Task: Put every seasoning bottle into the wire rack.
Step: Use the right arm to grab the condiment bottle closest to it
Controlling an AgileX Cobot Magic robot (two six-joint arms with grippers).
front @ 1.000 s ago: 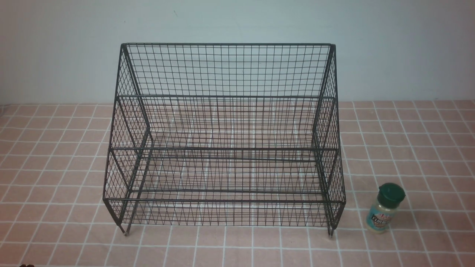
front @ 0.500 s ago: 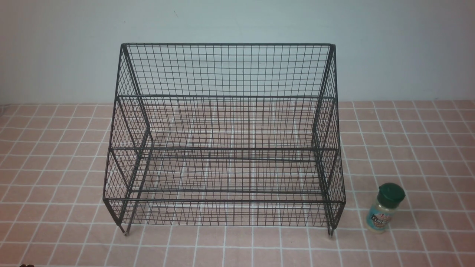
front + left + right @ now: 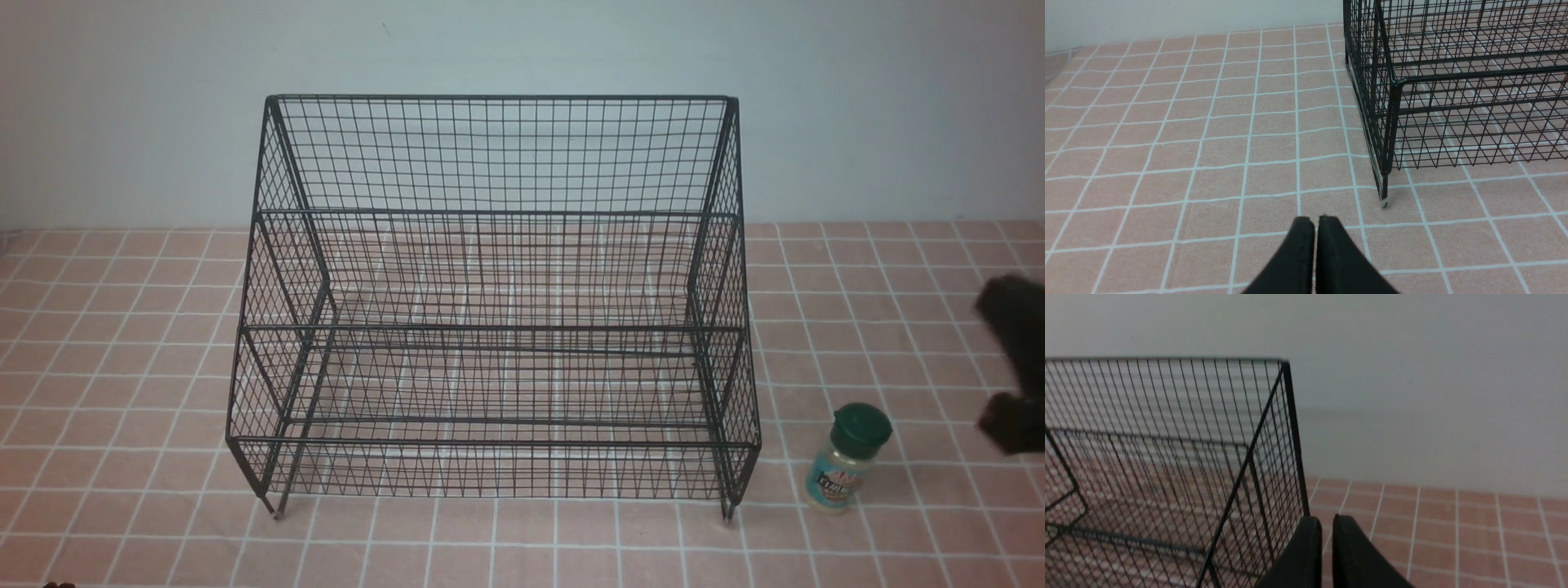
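One seasoning bottle, clear with a dark green cap and a teal label, stands upright on the tiled table just right of the wire rack's front right foot. The black wire rack stands mid-table with nothing in it; it also shows in the left wrist view and the right wrist view. My right arm shows as a dark blur at the right edge, right of the bottle and apart from it. My right gripper is shut and empty beside the rack's right side. My left gripper is shut and empty, near the rack's front left foot.
The table is covered by a pink tiled cloth and ends at a pale wall behind the rack. The rack's tall back and slanted sides stand well above the table.
My right arm has come into the front view at the right edge; it was out of view before. The bottle and the rack have not moved.
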